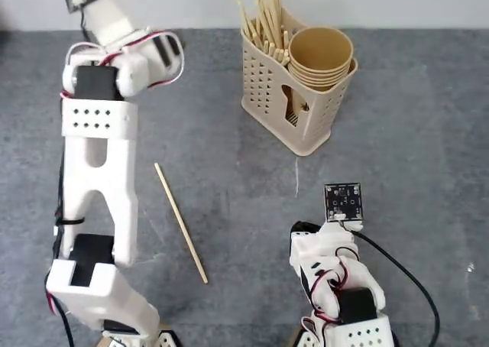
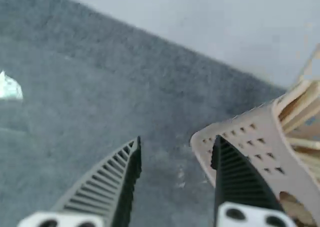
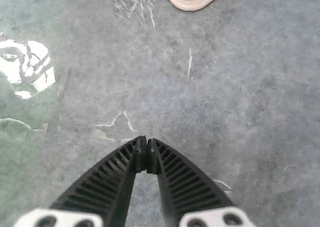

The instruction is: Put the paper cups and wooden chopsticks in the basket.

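Loose chopstick (image 1: 181, 222) lies flat on the counter (image 1: 229, 171), diagonal, between the two arms and well apart from the basket (image 1: 279, 110). It's thin, straight, pale wood with a slight taper. It sits low on a grey felt-like surface, so there's little to get under.

Paper cups (image 1: 322, 53) are nested in a stack in one basket compartment. The chopstick bundle (image 1: 263, 22) stands fanned out in the neighbouring one. The basket is upright: beige rigid plastic, perforated walls, rounded corners.

Step, my read: cups are done, one stick is left, and its pick hasn't started.
- Left end effector (image 2: 177, 142): jaws wide apart, nothing between them, just beside the basket wall.
- Right end effector (image 3: 146, 144): jaws pressed together, empty, aimed at bare counter short of the basket.
- Both have dark ribbed fingers.

Next move probably needs:
- one arm over the stick, jaws straddling its width near mid-length
- pinch at counter level, lift, tip upright
- release into the chopstick compartment

Risks: the stick rolls or pivots in such a thin pinch, or its tip snags on the crowded bundle.
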You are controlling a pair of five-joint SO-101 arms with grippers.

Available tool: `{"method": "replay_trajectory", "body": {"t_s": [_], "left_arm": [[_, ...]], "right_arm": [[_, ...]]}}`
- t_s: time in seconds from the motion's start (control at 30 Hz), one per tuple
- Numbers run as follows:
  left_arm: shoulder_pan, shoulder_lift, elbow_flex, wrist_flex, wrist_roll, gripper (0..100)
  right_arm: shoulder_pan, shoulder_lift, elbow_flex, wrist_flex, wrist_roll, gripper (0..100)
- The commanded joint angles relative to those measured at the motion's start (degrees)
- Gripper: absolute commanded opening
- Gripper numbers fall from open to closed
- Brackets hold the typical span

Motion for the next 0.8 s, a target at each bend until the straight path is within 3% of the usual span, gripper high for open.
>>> {"method": "replay_trajectory", "body": {"t_s": [0.0,0.17,0.4,0.77], "left_arm": [[-0.88,-3.43,0.22,8.18,0.44,22],[-3.69,-3.43,11.30,10.02,0.26,22],[-5.71,-3.43,27.21,5.19,-3.69,22],[-5.36,-3.43,49.45,-15.56,-4.40,22]], "right_arm": [[-0.13,-0.48,-0.26,-1.19,0.09,1.9],[-0.13,-0.48,-0.26,-1.19,0.09,1.9],[-0.13,-0.48,-0.26,-1.19,0.09,1.9],[-0.13,-0.48,-0.18,-1.19,0.09,1.9]]}}
